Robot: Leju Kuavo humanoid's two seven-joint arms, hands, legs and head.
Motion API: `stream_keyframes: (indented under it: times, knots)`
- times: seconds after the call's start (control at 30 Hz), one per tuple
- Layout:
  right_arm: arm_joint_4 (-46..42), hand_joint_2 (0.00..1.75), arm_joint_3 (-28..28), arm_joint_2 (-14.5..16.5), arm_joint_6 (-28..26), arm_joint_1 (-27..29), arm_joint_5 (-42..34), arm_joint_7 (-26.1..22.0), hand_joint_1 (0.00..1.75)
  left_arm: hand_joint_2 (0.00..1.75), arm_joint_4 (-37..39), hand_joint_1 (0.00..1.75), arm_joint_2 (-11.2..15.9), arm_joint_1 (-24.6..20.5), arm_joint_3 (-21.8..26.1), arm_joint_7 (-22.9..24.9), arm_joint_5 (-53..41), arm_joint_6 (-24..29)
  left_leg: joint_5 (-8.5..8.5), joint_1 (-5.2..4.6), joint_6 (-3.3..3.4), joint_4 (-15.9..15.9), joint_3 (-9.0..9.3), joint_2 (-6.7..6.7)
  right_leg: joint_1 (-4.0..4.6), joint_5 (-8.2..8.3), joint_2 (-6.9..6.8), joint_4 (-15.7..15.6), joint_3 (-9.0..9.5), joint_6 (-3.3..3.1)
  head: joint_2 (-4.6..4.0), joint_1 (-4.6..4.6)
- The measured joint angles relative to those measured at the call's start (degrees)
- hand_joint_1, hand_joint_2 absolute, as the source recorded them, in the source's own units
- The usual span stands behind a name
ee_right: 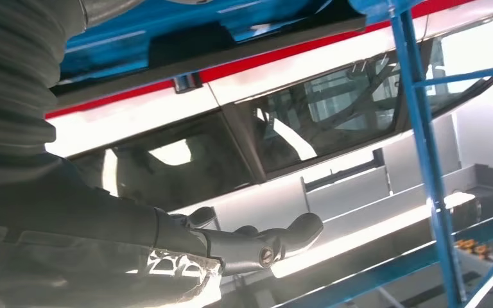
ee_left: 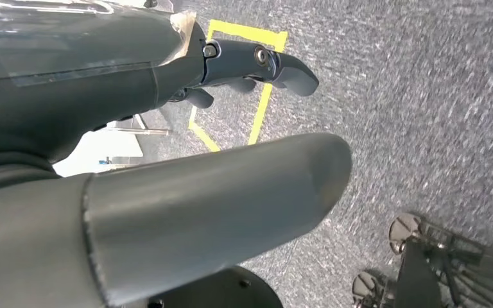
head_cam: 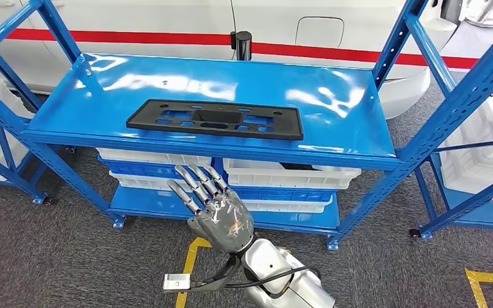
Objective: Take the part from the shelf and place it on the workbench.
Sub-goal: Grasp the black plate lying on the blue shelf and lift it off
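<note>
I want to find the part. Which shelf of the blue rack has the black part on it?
The top shelf: the flat black part lies there; lower shelves hold white bins.

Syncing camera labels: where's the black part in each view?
Head view: black part lies flat on the blue shelf, beyond the right hand.
Left wrist view: not in it.
Right wrist view: dark edge above the hand.
Shared landmark: red stripe.

Grey carpet floor (head_cam: 51,256), yellow tape (head_cam: 189,263); white car (head_cam: 167,19) with red stripe behind; white bins (head_cam: 282,174) below.
</note>
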Motion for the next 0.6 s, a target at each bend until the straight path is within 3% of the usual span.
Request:
stream_keyframes:
  times: [0.07,0.13,0.17,0.2,0.23,0.3,0.37,0.5,0.53,0.6]
  knots:
    - [-0.1,1.75,-0.1,-0.1,0.1,0.0,0.0,-0.1,0.0,0.0,0.0,0.0,0.0,-0.1,0.0,0.0,0.0,-0.1,-0.13,0.17,0.54,-0.6,0.79,-0.03,0.02,-2.03,-0.01,5.5,-2.82,-0.2,0.0,0.05]
    - [-0.2,1.75,-0.3,-0.4,0.1,0.2,0.0,-0.1,0.0,0.0,0.0,0.0,0.0,-0.1,0.1,0.0,0.0,-0.1,-0.5,0.07,0.9,-0.6,1.12,-0.18,0.0,-4.14,0.01,13.3,-7.57,-0.33,0.0,0.08]
    - [-0.2,1.75,-0.4,-0.5,0.1,0.4,0.0,-0.2,0.0,0.0,0.0,0.0,0.0,-0.1,0.1,0.0,0.0,-0.2,-0.7,0.02,0.94,-0.6,1.3,-0.3,-0.02,-4.25,0.01,15.4,-9.3,-0.1,0.0,0.08]
    - [-0.2,1.75,-0.4,-0.7,0.1,0.5,0.0,-0.2,0.0,0.0,0.0,0.0,0.0,-0.1,0.1,0.0,0.0,-0.2,-0.91,-0.01,0.91,-0.6,1.53,-0.43,-0.05,-3.43,0.01,15.2,-9.93,0.32,0.0,0.07]
    - [-0.2,1.75,-0.4,-0.7,0.1,0.5,0.0,-0.2,0.0,0.0,0.0,0.0,0.0,-0.1,0.1,0.0,0.0,-0.2,-1.15,-0.01,0.81,-0.6,1.88,-0.57,-0.09,-1.75,0.0,12.8,-9.33,0.84,0.0,0.08]
    - [-0.2,1.75,-0.5,-0.7,0.1,0.5,0.0,-0.2,0.0,0.0,0.0,0.0,-0.1,-0.1,0.1,0.0,0.0,-0.2,-1.77,-0.11,0.44,-0.5,2.64,-0.8,-0.15,2.32,0.02,4.8,-6.14,1.54,0.0,0.09]
    - [-0.2,1.75,-0.6,-0.7,0.1,0.5,0.0,-0.2,0.0,0.0,0.0,0.0,-0.1,-0.1,0.1,0.0,0.0,-0.2,-2.42,-0.37,-0.09,-0.3,3.04,-0.96,-0.11,4.41,0.08,-0.2,-3.79,0.99,0.0,0.06]
    - [-0.3,1.75,-0.8,-0.6,0.1,0.5,0.0,-0.2,0.0,0.0,0.0,0.0,0.0,-0.1,0.1,0.0,0.0,-0.1,-3.52,-0.22,-1.1,0.5,2.89,-0.85,-0.26,4.44,0.2,-1.1,-2.92,-0.71,0.0,-0.02]
    - [-0.3,1.75,-0.9,-0.5,0.0,0.5,0.1,-0.1,0.0,0.0,0.0,0.0,0.0,-0.1,0.1,0.0,0.0,-0.1,-4.42,-0.08,-1.46,2.2,2.17,-0.76,-0.46,4.33,0.21,-1.2,-2.61,-1.04,0.0,-0.06]
    - [-0.4,1.75,-1.1,-0.5,-0.1,0.5,0.3,0.3,0.0,0.0,0.0,0.0,0.0,-0.1,0.1,0.0,0.0,-0.1,-7.3,0.28,-2.19,9.0,-1.4,-0.59,-0.55,3.99,0.17,-1.2,-2.13,-1.6,0.0,-0.14]
